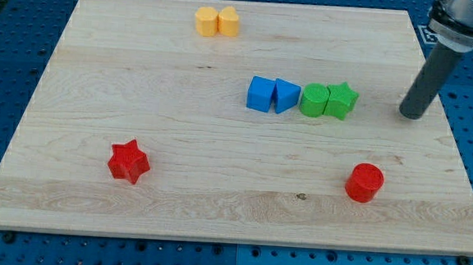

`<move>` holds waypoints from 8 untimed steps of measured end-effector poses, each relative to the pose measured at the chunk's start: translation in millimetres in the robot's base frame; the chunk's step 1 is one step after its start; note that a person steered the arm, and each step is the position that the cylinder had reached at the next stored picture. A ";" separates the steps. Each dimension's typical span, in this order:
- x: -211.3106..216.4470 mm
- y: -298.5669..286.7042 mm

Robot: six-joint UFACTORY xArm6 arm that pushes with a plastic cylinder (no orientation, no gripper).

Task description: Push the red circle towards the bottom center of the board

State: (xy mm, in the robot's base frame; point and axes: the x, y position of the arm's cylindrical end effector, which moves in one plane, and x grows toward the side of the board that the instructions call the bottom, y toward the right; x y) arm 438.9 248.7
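Observation:
The red circle (364, 182) lies near the view's bottom right of the wooden board (215, 205). My tip (412, 115) rests on the board at the view's right, above and to the right of the red circle and well apart from it. The tip stands to the right of the green star (341, 100), with a gap between them.
A row at mid board holds a blue cube (260, 94), a blue triangle (286, 96), a green circle (313, 100) and the green star. Two yellow blocks (217, 21) sit at the view's top. A red star (128, 160) lies at the bottom left.

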 end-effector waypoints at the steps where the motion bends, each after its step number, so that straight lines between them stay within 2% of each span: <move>1: 25.1 7.4; 5: 120.4 0.9; 8: 120.6 -51.8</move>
State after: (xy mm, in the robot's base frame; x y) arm 559.4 196.9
